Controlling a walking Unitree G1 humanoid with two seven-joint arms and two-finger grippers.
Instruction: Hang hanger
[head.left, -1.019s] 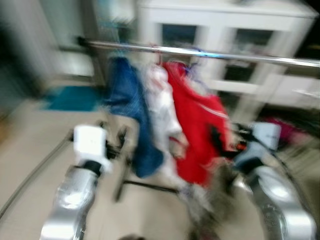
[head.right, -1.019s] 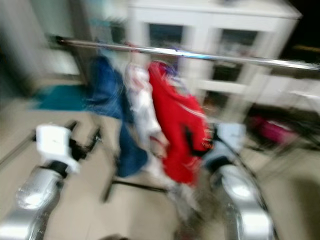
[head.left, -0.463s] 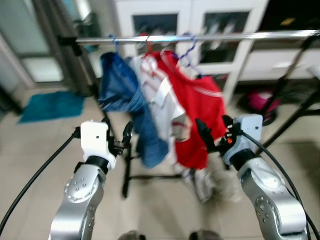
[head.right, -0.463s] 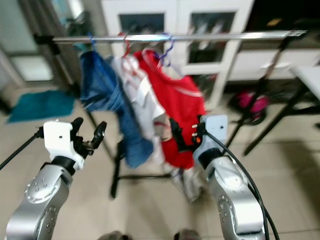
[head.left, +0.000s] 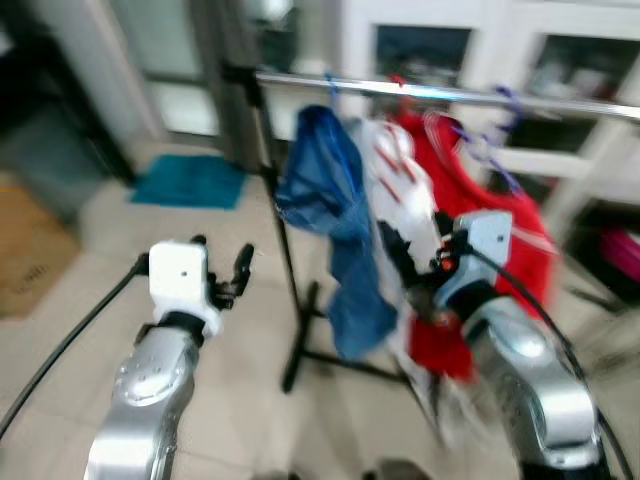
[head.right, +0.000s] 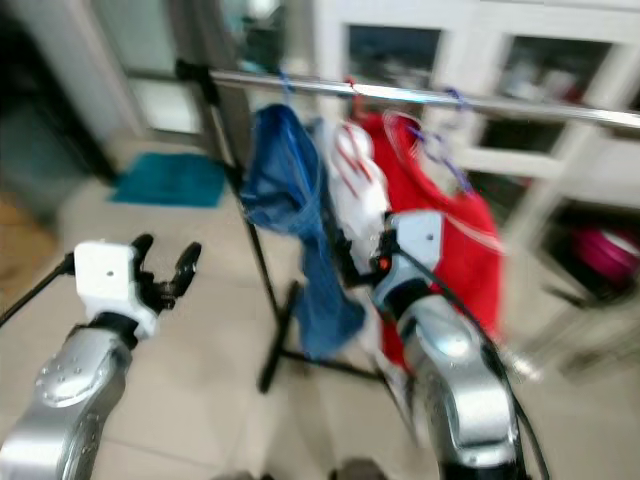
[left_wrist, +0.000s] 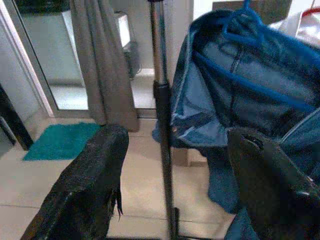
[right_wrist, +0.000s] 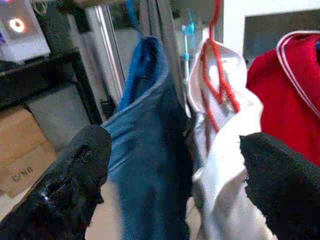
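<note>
A chrome rail (head.left: 440, 94) carries three garments on hangers: a blue one (head.left: 335, 230) on a blue hanger (left_wrist: 240, 25), a white one (head.left: 393, 185) on a red hanger (right_wrist: 220, 85), and a red one (head.left: 525, 235). My left gripper (head.left: 220, 258) is open and empty, held left of the rack's upright pole (left_wrist: 162, 120). My right gripper (head.left: 412, 245) is open and empty too, right in front of the blue and white garments. The picture is blurred.
The rack's dark upright (head.left: 275, 210) runs down to a foot on the tiled floor. A teal mat (head.left: 190, 180) lies behind it, with a cardboard box (head.left: 30, 260) at the far left. A white cabinet (head.left: 500, 50) stands behind the rail, and a grey curtain (left_wrist: 100, 60) hangs beyond the pole.
The whole picture has swung, so the rack's left end and upright now sit near the middle. Both grippers stay raised, open and empty.
</note>
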